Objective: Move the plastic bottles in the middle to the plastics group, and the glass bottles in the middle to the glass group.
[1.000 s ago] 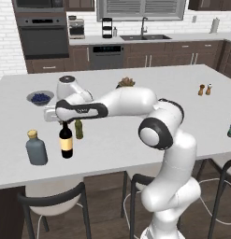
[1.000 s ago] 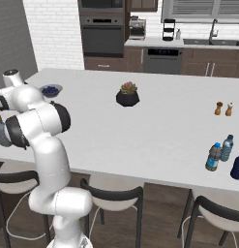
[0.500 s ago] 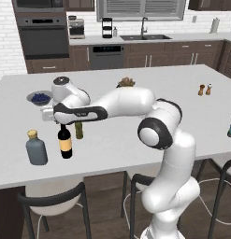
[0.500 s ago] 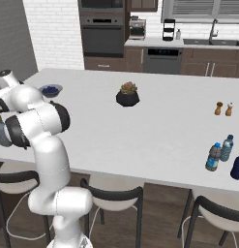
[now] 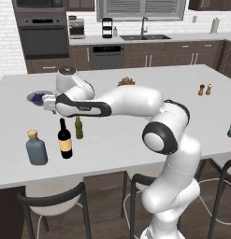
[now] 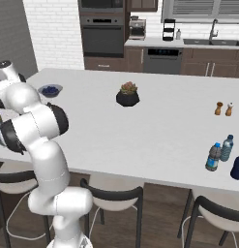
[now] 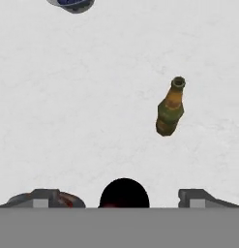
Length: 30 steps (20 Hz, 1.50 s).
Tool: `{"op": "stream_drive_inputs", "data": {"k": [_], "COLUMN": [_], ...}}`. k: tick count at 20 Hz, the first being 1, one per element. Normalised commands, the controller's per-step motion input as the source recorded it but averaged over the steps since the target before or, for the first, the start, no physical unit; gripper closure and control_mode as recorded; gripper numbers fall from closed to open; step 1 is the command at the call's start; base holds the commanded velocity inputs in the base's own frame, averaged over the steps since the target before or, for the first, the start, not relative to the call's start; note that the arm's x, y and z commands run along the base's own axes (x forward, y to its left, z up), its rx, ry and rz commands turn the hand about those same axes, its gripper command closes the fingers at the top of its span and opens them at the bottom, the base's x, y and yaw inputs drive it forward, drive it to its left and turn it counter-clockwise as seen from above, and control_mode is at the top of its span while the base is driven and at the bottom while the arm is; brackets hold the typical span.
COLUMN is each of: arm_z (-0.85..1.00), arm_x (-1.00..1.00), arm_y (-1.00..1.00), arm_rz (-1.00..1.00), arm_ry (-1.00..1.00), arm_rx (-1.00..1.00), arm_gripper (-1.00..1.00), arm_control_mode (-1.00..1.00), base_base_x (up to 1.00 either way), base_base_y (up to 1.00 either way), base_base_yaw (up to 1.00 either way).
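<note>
We list: wine bottle (image 5: 65,140), near-black with a tan-yellow label; beer bottle (image 5: 79,128), olive-brown; flask (image 5: 36,148), grey-blue with a tan stopper; bowl (image 6: 50,90), grey, holding dark blue berries; countertop (image 5: 149,116), plain white; plant pot (image 6: 127,98), black; two small bottles (image 6: 220,151), bluish, dark-capped.

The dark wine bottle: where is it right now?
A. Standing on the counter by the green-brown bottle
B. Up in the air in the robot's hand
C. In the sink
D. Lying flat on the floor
A: the wine bottle stands upright on the counter, close to the olive-brown beer bottle, beside the grey-blue flask.
</note>
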Motion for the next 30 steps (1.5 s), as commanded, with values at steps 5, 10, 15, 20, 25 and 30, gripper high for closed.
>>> {"op": "stream_drive_inputs", "data": {"k": [5, 10, 15, 20, 25, 30], "arm_z": [0.05, -0.05, -0.09, -0.06, -0.03, -0.03], "arm_x": [-0.02, -0.07, -0.13, -0.28, -0.66, -0.9], "arm_y": [-0.92, -1.0, -1.0, -0.99, -0.93, -0.75], "arm_rz": [0.0, 0.0, 0.0, 0.02, 0.0, 0.0], "arm_ry": [-0.02, -0.04, 0.0, 0.01, 0.0, -0.06], "arm_rx": [0.01, 0.0, 0.0, -0.05, -0.07, -0.11], "arm_gripper": [-1.0, -1.0, -1.0, -1.0, -1.0, -1.0], "arm_control_mode": [-1.0, -1.0, -1.0, -1.0, -1.0, -1.0], "base_base_x": [0.0, 0.0, 0.0, 0.0, 0.0, 0.0], "base_base_y": [0.0, 0.0, 0.0, 0.0, 0.0, 0.0], "base_base_yaw": [0.0, 0.0, 0.0, 0.0, 0.0, 0.0]}}
